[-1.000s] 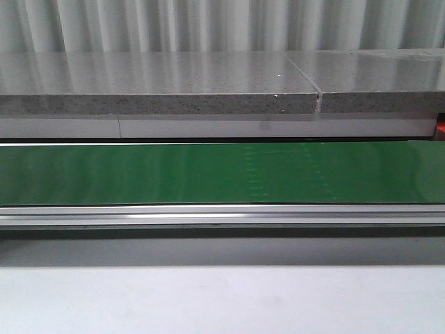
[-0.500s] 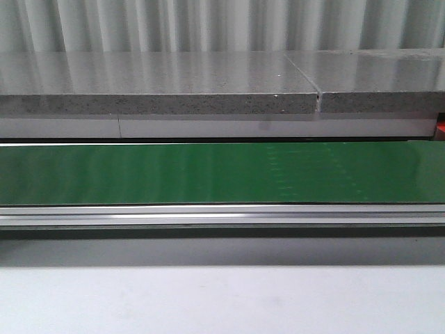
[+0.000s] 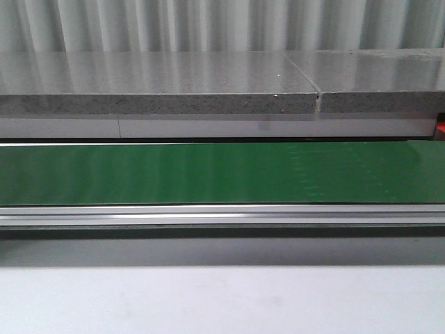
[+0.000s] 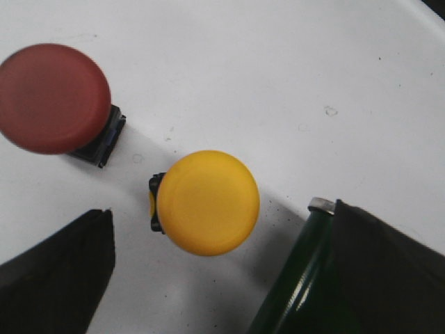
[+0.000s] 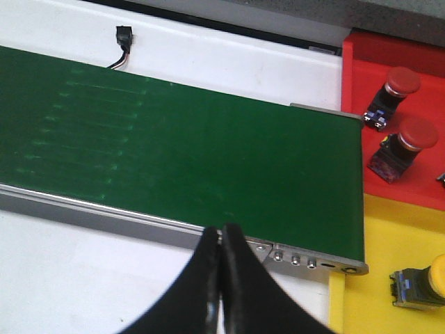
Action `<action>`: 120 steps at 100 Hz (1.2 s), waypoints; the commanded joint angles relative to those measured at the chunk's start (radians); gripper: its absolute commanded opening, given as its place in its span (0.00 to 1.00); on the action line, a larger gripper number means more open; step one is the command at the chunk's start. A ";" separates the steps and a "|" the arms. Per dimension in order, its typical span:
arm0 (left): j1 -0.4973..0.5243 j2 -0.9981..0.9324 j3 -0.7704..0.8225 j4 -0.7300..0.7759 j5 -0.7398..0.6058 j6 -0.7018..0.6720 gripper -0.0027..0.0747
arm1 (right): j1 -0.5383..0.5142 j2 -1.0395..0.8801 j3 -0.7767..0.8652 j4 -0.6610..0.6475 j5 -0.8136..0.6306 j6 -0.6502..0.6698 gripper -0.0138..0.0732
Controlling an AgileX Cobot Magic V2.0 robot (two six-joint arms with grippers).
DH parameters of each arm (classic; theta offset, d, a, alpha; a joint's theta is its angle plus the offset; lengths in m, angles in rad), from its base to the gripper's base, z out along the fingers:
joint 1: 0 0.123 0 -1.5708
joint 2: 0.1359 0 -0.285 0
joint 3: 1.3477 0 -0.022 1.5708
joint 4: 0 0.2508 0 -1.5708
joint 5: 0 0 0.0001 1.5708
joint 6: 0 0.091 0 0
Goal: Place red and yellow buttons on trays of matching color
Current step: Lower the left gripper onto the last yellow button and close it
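In the left wrist view a yellow button lies on the white table between the tips of my open left gripper, touching neither finger. A red button lies beside it, outside the jaws. In the right wrist view my right gripper is shut and empty over the belt's near rail. Past the belt's end, the red tray holds two red buttons. The yellow tray holds one yellow button. The front view shows no gripper or button, and only a bit of the red tray at its right edge.
The green conveyor belt runs across the front view, with an aluminium rail before it and a grey stone counter behind. The belt's end sits by my left gripper's other finger. A small black plug lies beyond the belt.
Faint marks on the belt's surface have shifted to the right in the front view. Nothing else there has changed.
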 commanded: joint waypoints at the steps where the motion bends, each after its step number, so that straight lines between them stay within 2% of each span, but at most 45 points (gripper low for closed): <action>1: 0.002 -0.030 -0.034 -0.017 -0.054 -0.013 0.81 | 0.002 -0.003 -0.025 0.001 -0.060 -0.002 0.08; 37: 0.002 0.010 -0.042 -0.019 -0.051 -0.032 0.78 | 0.002 -0.003 -0.025 0.001 -0.060 -0.002 0.08; 51: 0.002 0.010 -0.042 -0.019 -0.051 -0.032 0.65 | 0.002 -0.003 -0.025 0.001 -0.060 -0.002 0.08; 80: 0.002 -0.006 -0.042 -0.019 -0.034 -0.032 0.22 | 0.002 -0.003 -0.025 0.001 -0.060 -0.002 0.08; 91: 0.002 -0.037 -0.042 -0.019 -0.025 -0.032 0.10 | 0.002 -0.003 -0.025 0.001 -0.060 -0.002 0.08; 106: 0.000 -0.109 -0.042 -0.017 -0.008 -0.017 0.01 | 0.002 -0.003 -0.025 0.001 -0.060 -0.002 0.08; 120: 0.000 -0.191 -0.042 -0.017 0.031 0.017 0.01 | 0.002 -0.003 -0.025 0.001 -0.060 -0.002 0.08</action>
